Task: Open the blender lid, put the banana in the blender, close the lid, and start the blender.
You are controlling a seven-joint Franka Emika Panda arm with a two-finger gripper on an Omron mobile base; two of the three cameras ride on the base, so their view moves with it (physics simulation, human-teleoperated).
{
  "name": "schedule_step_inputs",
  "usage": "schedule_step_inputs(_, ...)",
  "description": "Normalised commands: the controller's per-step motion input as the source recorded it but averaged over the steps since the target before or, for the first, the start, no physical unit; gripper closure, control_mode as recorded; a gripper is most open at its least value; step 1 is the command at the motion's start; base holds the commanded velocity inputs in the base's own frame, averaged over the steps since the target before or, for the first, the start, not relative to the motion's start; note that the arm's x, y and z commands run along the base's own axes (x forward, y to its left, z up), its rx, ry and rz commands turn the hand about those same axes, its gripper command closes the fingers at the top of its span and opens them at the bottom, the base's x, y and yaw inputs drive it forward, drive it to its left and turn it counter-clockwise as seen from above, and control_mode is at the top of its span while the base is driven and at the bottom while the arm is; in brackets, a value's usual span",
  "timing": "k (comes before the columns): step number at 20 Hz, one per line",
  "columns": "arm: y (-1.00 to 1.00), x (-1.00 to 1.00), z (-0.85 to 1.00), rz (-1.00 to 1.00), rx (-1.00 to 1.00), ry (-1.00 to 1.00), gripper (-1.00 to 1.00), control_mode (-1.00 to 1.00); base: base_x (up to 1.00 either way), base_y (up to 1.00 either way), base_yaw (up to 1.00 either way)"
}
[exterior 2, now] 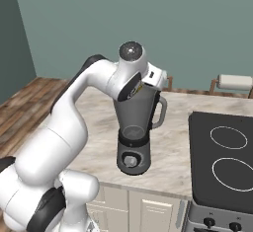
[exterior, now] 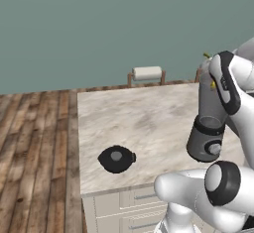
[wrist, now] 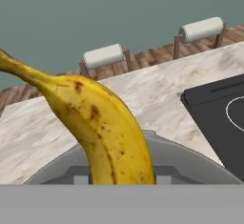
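Claw hidden, banana (wrist: 102, 127) base cut off

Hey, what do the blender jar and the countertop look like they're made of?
The blender jar looks like smoky translucent plastic or glass: the inside shows through its grey wall. The countertop looks like polished marble or a stone-look laminate, pale beige with soft grey-brown veining; a rendered picture leaves either open.
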Motion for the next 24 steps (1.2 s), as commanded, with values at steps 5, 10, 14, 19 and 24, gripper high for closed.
schedule_step_inputs(5, 0.00, 0.00, -0.39, 0.00, -0.05, 0.14, 1.00, -1.00, 0.00, 0.00, 0.00)
schedule_step_inputs(10, -0.05, -0.05, -0.31, 0.00, 0.00, 0.06, 1.00, -1.00, 0.00, 0.00, 0.00)
schedule_step_inputs(14, -0.01, -0.26, -0.37, 0.01, 0.00, 0.02, 1.00, -1.00, 0.00, 0.00, 0.00)
schedule_step_inputs(19, 0.01, -0.15, -0.42, 0.04, -0.02, 0.05, 1.00, -1.00, 0.00, 0.00, 0.00)
schedule_step_inputs(24, 0.10, 0.00, -0.37, 0.03, -0.04, 0.06, -1.00, -1.00, 0.00, 0.00, 0.00)
